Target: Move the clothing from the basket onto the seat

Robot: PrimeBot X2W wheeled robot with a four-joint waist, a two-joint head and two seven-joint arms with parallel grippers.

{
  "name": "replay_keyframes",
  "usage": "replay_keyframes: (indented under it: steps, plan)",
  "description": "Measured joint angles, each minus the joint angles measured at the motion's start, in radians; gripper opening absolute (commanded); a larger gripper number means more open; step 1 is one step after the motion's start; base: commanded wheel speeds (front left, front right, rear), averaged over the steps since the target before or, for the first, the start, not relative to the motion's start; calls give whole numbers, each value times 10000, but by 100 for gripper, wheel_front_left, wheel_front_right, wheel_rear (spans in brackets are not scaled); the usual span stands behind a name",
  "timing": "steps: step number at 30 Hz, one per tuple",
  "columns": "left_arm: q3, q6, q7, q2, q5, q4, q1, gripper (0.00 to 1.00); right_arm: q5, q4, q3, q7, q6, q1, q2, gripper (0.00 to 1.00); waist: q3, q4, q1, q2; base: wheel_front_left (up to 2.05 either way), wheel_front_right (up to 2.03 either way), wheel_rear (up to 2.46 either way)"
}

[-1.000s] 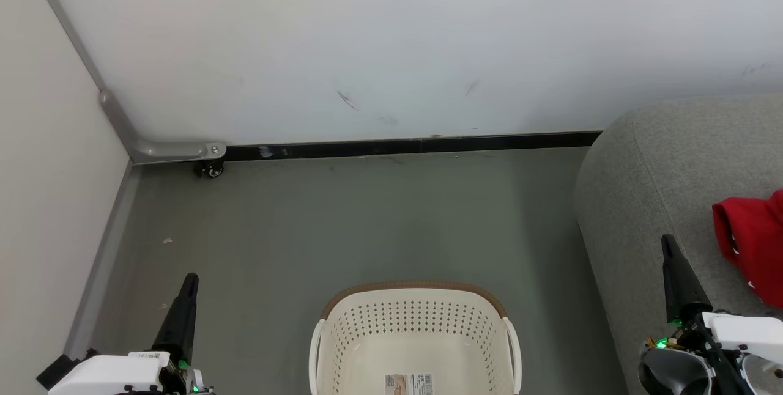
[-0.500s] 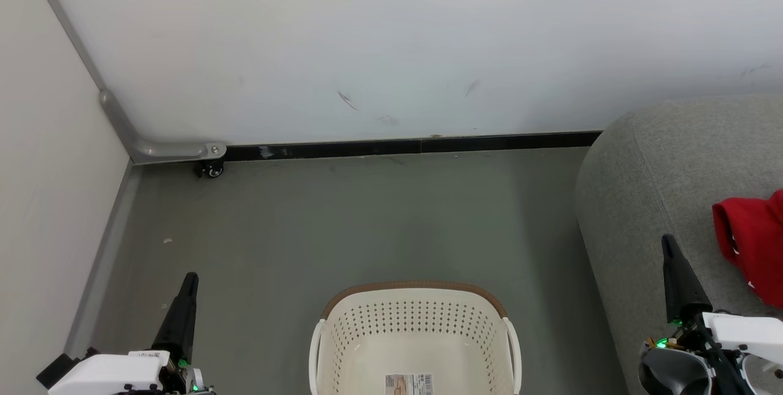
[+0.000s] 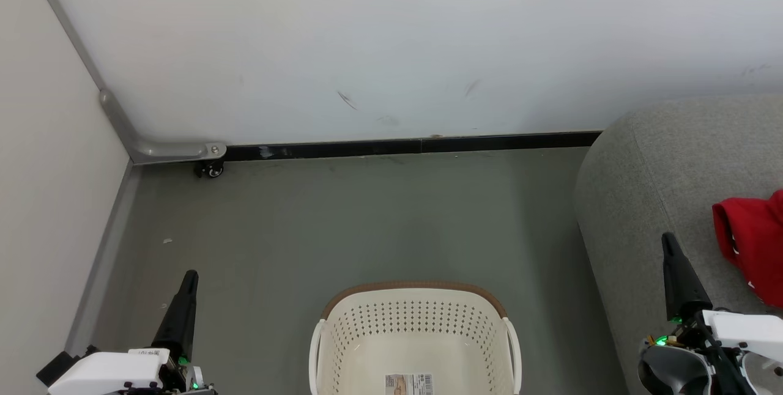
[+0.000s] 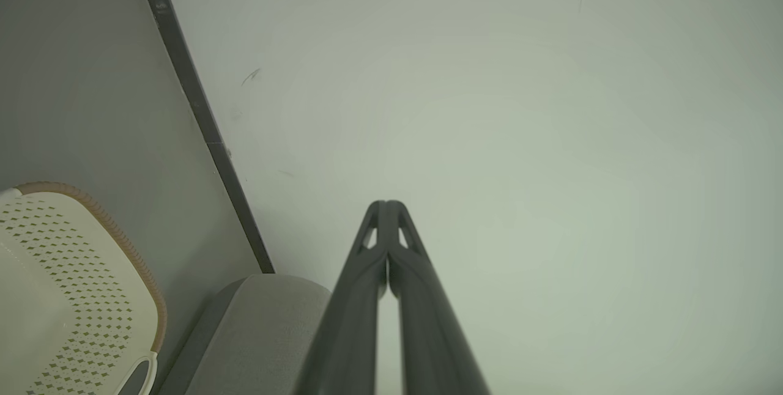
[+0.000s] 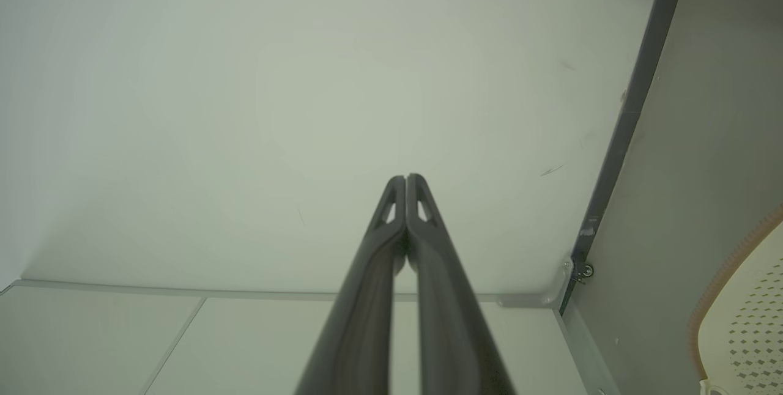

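Now, red clothing [image 3: 755, 248] lies on the seat [image 3: 648, 187], right of the basket [image 3: 416, 287]. The basket stands on the floor [image 3: 342, 217], label [image 3: 408, 383] on its bottom. The left tool [image 3: 191, 276] and right tool [image 3: 667, 238] flank it without touching, fingers pressed together, holding nothing.

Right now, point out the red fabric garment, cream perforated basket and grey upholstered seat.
red fabric garment [image 3: 751, 247]: head view, left fold.
cream perforated basket [image 3: 416, 285]: head view, brown far rim.
grey upholstered seat [image 3: 648, 162]: head view, bare rounded corner.
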Motion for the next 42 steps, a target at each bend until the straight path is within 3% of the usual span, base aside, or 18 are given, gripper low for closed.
replay_keyframes:
  steps: [42]
  plan:
    - [23, -77, 2, -12, 0, 35, -1, 0, -6, 10, -65, 92, 0, -93, 77, 0, 0, 0, 0, 0, 0, 0, 0]
